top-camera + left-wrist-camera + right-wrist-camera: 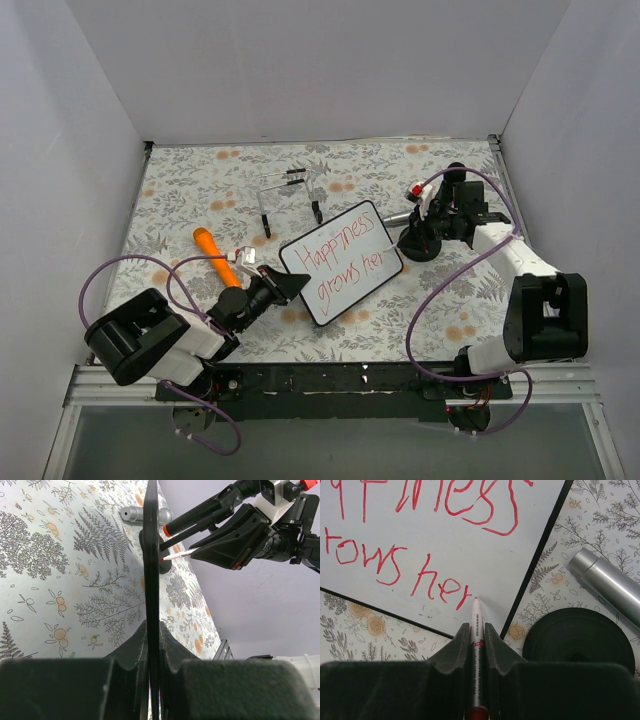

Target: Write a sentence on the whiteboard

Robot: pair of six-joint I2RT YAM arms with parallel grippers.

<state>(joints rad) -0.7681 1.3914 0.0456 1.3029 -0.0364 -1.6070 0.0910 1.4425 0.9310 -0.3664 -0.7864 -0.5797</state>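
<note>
Only whiteboard (151, 555) edge shows w/ L hand (151, 628) pinching it; R hand (477, 627) pinches marker (476, 611)

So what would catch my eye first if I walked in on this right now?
Probably the small whiteboard in the middle of the flowery table, with red handwriting reading "Happiness grows her". The left claw grips it by one edge, while the right claw pinches a red marker whose tip sits just after the last letter. A bright orange stick lies to the left of the board.
</note>
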